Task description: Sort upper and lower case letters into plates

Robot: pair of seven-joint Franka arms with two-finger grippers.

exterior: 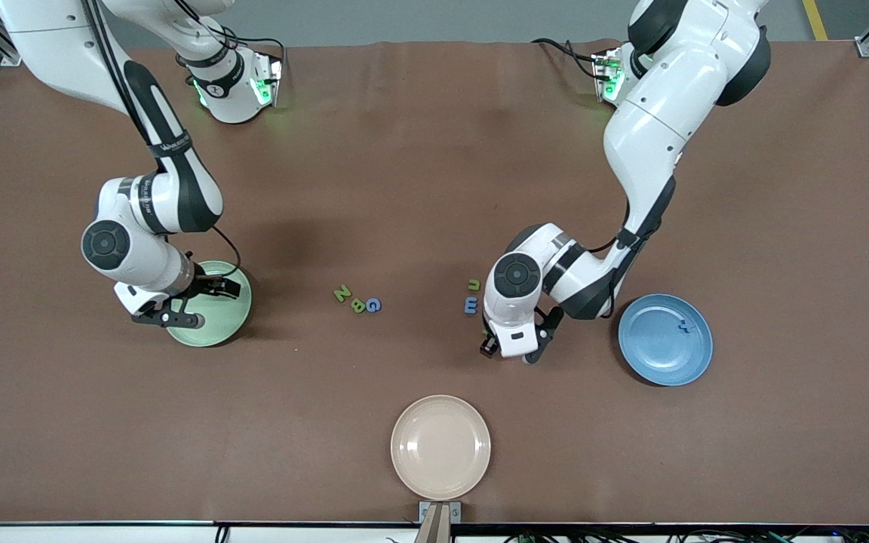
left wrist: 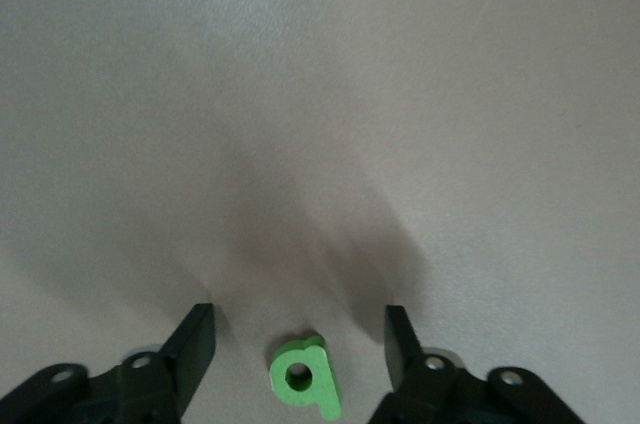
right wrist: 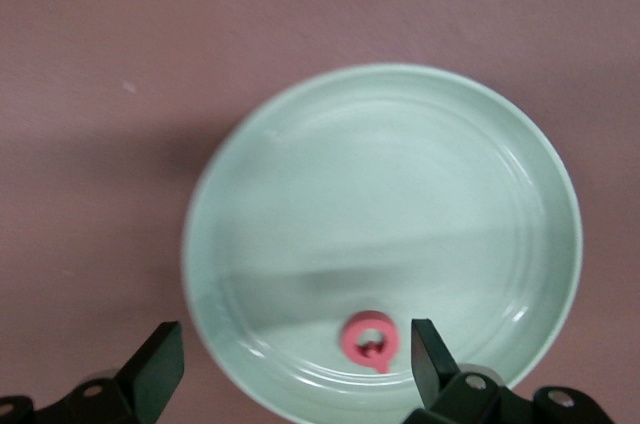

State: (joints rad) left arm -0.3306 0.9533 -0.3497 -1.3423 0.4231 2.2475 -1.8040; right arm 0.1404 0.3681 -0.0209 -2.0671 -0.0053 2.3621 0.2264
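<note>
Cream plate unmarked, readable letters Z, B, G

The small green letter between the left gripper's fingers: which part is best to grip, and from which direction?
Come straight down from above. The green letter lies flat on the table, so pinch its round ringed part across its outer edges; the left gripper already straddles it with open fingers.

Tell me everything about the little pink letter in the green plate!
The pink letter is a capital Q: a small ring with a short tail, looking like plastic or foam. It lies flat inside the mint green plate, near its rim, touching only the plate. The right gripper hangs open above it, not holding it.
</note>
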